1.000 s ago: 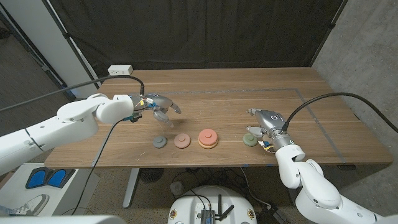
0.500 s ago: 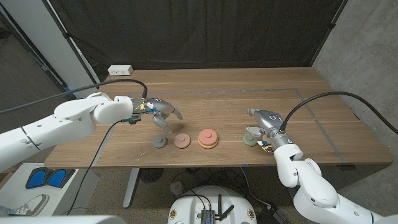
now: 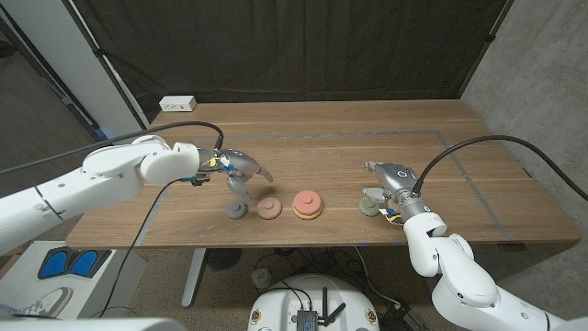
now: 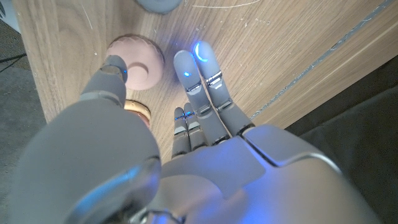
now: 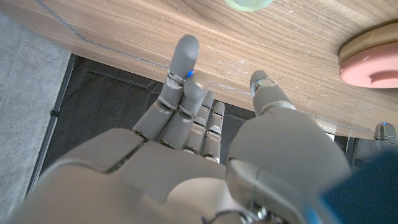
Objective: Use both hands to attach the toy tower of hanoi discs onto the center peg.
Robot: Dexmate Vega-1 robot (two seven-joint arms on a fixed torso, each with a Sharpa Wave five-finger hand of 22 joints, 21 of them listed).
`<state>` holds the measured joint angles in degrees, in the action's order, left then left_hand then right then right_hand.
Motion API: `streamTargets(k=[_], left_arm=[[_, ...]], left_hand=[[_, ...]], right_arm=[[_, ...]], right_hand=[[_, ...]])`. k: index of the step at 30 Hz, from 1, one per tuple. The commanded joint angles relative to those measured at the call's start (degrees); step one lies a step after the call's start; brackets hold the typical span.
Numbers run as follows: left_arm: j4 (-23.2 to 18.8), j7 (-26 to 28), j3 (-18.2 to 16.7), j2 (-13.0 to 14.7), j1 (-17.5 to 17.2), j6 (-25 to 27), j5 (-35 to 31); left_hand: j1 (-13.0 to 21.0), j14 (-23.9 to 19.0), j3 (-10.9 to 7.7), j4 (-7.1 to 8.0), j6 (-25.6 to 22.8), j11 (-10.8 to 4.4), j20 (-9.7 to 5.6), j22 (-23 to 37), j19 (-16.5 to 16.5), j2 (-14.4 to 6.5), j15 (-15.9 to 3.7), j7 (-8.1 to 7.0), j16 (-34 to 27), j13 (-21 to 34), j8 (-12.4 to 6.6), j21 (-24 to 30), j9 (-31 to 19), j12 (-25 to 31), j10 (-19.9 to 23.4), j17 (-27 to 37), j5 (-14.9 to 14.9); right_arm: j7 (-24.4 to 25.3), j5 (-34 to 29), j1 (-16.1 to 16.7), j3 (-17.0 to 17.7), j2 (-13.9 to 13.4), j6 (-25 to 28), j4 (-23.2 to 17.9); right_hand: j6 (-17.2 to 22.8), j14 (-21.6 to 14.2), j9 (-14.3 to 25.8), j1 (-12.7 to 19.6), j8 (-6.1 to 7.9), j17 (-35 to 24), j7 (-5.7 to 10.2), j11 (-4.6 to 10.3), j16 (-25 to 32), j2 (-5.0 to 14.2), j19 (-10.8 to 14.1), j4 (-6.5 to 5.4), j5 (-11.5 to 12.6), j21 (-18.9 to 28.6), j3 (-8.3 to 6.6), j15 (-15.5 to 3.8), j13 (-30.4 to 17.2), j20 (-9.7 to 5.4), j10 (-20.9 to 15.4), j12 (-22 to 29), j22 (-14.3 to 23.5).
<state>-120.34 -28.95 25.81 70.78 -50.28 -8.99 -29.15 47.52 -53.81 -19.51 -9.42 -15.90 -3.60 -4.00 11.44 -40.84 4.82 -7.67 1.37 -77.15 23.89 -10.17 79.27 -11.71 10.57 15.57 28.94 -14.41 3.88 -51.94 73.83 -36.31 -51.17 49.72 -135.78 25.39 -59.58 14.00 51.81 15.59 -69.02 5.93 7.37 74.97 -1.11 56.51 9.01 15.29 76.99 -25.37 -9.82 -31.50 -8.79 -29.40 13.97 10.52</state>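
left robot hand (image 3: 241,168) empty, fingers apart, near pink disc | right robot hand (image 3: 390,178) empty, apart, beside green disc (image 3: 369,208) | advice: lower straight; pinch rim evenly

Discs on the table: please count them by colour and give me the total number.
Grey disc: 1
Pink disc: 1
Coral disc, on the tan base: 1
Green disc: 1
Total: 4 discs

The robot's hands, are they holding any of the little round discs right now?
No. The left hand hovers open near the pink disc, and the right hand is open beside the green disc.
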Motion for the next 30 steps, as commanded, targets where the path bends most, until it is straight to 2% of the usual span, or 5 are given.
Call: streamTargets(k=[1,9,30], left_arm=[[1.14,-2.87,1.32,-1.86,1.17,-2.58,-1.56],[1.93,-1.95,1.64,-2.6,1.05,-4.53,-2.8],[2.96,7.73,-0.14,-2.48,-3.77,-6.6,-7.4]], left_hand=[[0.05,0.49,0.3,0.15,0.32,0.13,-7.36,0.13,0.14,0.55,-4.8,0.13,0.08,0.13,-0.12,0.33,-0.04,0.15,-0.28,-0.05,-0.32],[0.22,0.65,0.38,0.15,0.52,-0.05,-7.32,0.11,0.17,0.51,-4.82,0.16,-0.03,0.03,-0.36,0.48,0.0,0.4,-0.37,-0.12,-0.35],[1.06,0.55,0.73,0.05,0.26,-0.69,-7.24,-0.02,-0.21,0.68,-4.8,-0.44,-0.58,-0.36,-1.05,1.16,0.16,1.08,-0.35,-0.56,-0.44]], right_arm=[[-0.4,-0.21,0.06,-0.12,0.04,0.53,-0.3],[-0.3,-0.44,-0.03,-0.37,0.29,0.63,-0.15],[-1.15,-1.66,-0.79,-1.13,0.82,0.99,-0.06]], right_hand=[[0.53,-0.21,0.16,-0.27,-0.29,-0.32,0.03,-0.15,-0.06,0.23,-0.02,-0.05,0.26,0.21,-0.28,-2.69,-0.33,-3.71,-0.35,-0.06,0.13],[0.47,-0.1,0.17,-0.24,-0.39,-0.22,0.08,-0.11,-0.22,0.27,-0.06,0.0,0.33,0.21,-0.34,-2.69,-0.52,-3.71,-0.38,-0.11,0.13],[0.61,-0.01,0.22,-0.29,-0.55,-0.09,-0.03,-0.03,-0.6,0.32,-0.17,0.05,0.48,0.25,-0.41,-2.7,-1.01,-3.69,-0.44,-0.31,0.12]])
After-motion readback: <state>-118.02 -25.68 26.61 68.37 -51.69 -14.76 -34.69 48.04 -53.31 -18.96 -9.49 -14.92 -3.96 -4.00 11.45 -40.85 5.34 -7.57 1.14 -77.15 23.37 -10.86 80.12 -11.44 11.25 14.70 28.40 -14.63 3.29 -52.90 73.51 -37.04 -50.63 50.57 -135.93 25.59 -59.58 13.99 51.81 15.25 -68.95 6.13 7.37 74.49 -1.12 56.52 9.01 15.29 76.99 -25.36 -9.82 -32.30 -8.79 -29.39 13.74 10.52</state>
